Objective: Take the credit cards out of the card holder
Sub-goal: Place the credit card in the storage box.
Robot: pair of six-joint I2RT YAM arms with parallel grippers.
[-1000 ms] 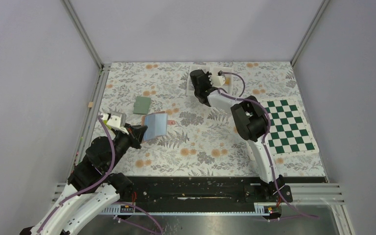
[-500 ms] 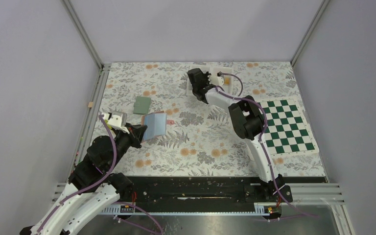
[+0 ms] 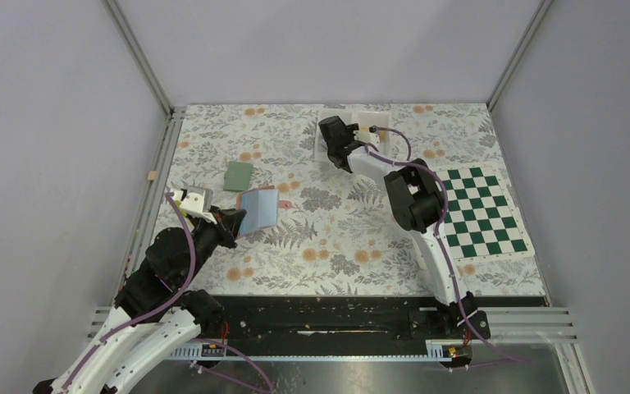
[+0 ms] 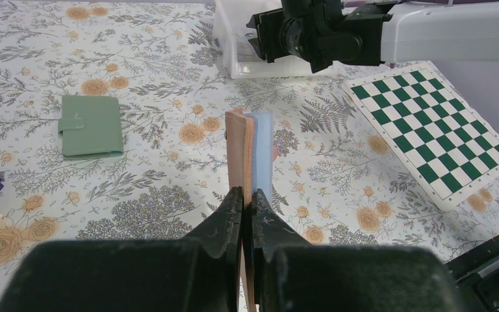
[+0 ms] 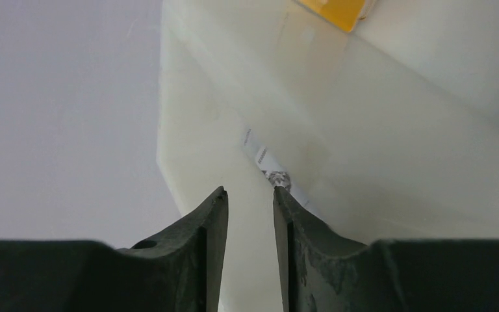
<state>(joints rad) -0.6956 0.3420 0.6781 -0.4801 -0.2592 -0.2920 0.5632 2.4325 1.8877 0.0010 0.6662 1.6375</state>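
Left wrist view is showing my left gripper (image 4: pixel 247 195) pinching the near edge of the card holder (image 4: pixel 249 146), jaws closed tight on it. I am holding it up on edge above the floral table (image 4: pixel 136 58), its tan cover facing left and its light-blue panels facing right, the leaves slightly fanned apart. A grey-green closed wallet is lying flat on the cloth well to the left of the holder, and purple and lime pieces are poking in at the frame's left edge, too cut off to identify. The chessboard mat (image 4: pixel 435 130) is lying off to the right.

My right gripper (image 5: pixel 250 195) is hanging inside the white tray (image 5: pixel 390 130) at the far side of the table, jaws a narrow gap apart and gripping nothing. A thin printed strip (image 5: pixel 266 162) is lying against the tray's floor just beyond my fingertips; whether it is a card, I cannot tell.
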